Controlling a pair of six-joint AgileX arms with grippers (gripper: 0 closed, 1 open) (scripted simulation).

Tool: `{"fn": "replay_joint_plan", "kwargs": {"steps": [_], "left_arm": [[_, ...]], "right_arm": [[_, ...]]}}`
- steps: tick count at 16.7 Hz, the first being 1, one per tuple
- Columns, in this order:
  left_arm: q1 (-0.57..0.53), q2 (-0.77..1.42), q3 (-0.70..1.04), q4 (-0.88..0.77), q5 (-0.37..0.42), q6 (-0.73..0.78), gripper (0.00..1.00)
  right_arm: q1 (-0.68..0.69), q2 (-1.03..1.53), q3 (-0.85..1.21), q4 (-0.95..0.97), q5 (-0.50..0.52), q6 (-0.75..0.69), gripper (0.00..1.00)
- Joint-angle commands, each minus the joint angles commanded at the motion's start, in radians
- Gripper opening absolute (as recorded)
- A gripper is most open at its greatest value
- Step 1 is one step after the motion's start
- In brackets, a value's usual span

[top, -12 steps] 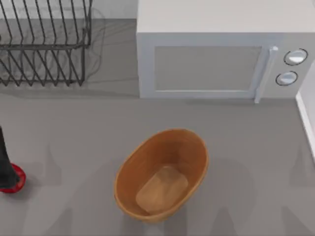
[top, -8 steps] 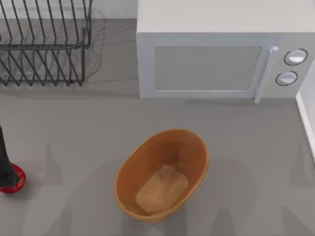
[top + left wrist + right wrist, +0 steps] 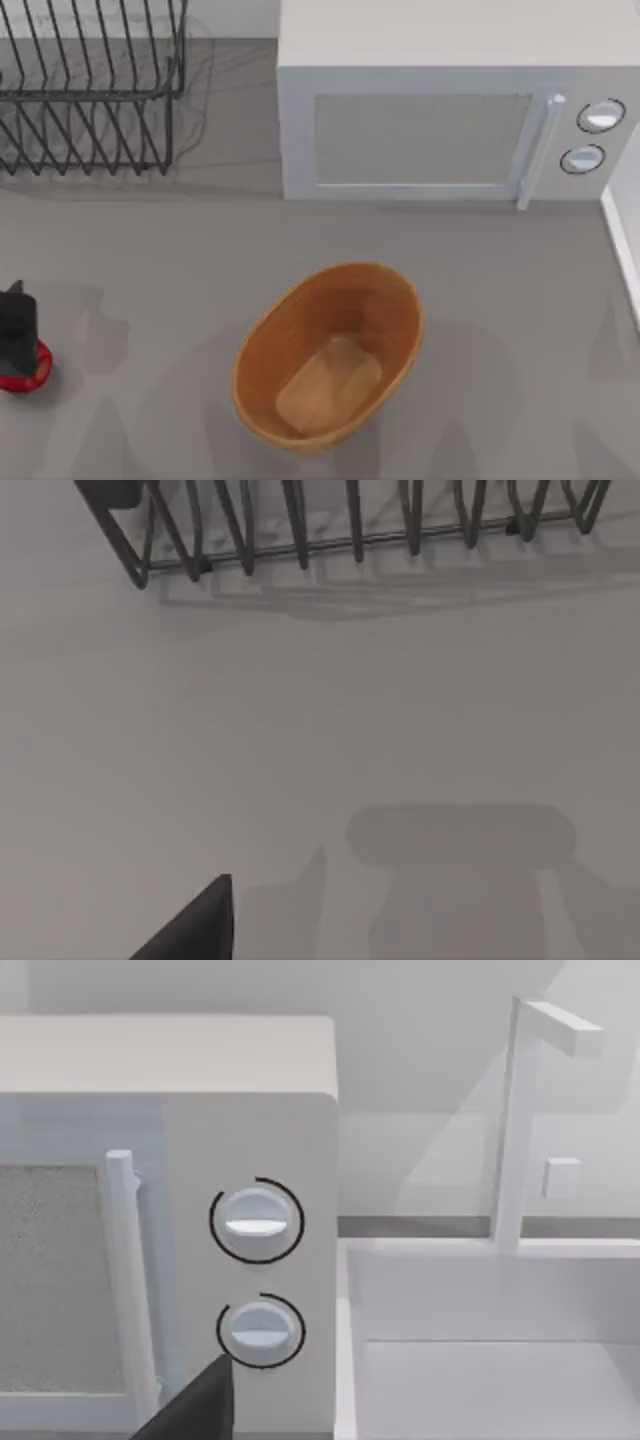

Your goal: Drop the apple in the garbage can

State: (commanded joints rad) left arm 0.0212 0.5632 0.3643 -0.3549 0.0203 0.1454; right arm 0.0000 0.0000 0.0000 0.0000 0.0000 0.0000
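While its grip state is unclear, left gripper (image 3: pixel 16 322) hangs directly over apple (image 3: pixel 32 370).

Top view overhead, left wrist facing rack (image 3: pixel 350 525), right wrist facing microwave (image 3: pixel 170 1220)

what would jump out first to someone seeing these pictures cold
The orange-brown garbage can stands out most, sitting empty at the middle of the table's near side. Behind it is a big grey-white microwave, door shut, with a black wire rack at the far left. At the left edge, the bright-red apple peeks out from under the dark left hand.
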Motion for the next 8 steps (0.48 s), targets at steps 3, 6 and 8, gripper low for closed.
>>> {"fn": "replay_joint_plan", "kwargs": {"steps": [3,6,8], "left_arm": [[0.009,0.296,0.155,-0.167,0.01,0.063,1.0],[0.018,0.564,0.301,-0.321,0.019,0.123,1.0],[0.023,0.704,0.39,-0.409,0.024,0.159,1.0]], "right_arm": [[0.0,0.0,0.0,0.0,0.0,0.0,1.0],[0.0,0.0,0.0,0.0,0.0,0.0,1.0],[0.0,0.0,0.0,0.0,0.0,0.0,1.0]]}}
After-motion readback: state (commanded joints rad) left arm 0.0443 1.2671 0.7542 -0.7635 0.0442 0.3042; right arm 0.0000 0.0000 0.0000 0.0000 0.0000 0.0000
